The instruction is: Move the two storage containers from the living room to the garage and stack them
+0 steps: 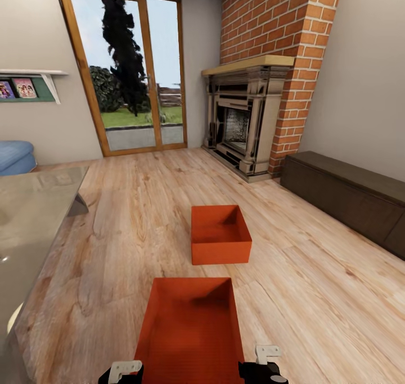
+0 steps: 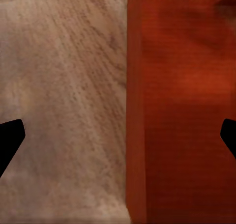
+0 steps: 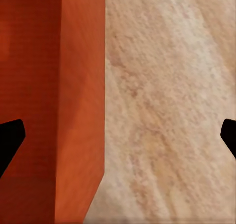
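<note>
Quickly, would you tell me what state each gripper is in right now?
Left gripper: open, straddling the near container's wall.
Right gripper: open, straddling its opposite wall.

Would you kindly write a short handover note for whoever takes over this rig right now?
Left gripper: open, straddling the near container's left wall.
Right gripper: open, straddling its right wall.
Far container: on the wood floor ahead, towards the fireplace.
Done: arms lined up on the near container; nothing gripped or lifted.
Left: close on the walls, carry both to the garage, stack them.
</note>
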You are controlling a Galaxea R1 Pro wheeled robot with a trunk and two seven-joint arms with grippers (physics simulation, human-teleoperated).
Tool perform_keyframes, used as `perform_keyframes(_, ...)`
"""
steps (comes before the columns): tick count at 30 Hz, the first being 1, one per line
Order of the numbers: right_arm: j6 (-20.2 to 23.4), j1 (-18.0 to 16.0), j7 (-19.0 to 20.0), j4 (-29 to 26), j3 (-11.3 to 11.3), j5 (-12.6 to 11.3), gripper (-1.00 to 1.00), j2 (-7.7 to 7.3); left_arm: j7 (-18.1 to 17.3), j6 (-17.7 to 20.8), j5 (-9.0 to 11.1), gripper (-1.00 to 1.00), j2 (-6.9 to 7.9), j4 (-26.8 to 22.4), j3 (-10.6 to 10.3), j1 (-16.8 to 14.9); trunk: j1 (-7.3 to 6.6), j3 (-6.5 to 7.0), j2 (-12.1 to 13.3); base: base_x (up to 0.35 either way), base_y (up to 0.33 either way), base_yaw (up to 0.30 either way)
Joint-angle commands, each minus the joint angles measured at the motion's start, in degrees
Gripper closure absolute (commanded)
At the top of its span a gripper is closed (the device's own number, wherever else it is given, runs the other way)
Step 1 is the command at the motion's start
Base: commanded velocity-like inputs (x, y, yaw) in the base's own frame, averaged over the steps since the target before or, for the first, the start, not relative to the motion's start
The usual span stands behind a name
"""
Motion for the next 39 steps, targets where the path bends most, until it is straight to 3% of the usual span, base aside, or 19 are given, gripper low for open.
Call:
perform_keyframes(1,-0.2,0.0,-0.2,0.1,0.0,0.0,-1.00,0.02,-0.1,-0.2,0.0,-1.00,-0.01,0.1,0.2,0.0,-0.02,-0.05,0.0,-0.026,0.018,0.000)
perform_keyframes(39,-0.2,0.0,-0.1,0.1,0.0,0.0,-1.00,0.14,-0.1,-0.2,0.0,-1.00,-0.01,0.1,0.2,0.0,-0.02,-0.05,0.0,-0.002,0.002,0.000)
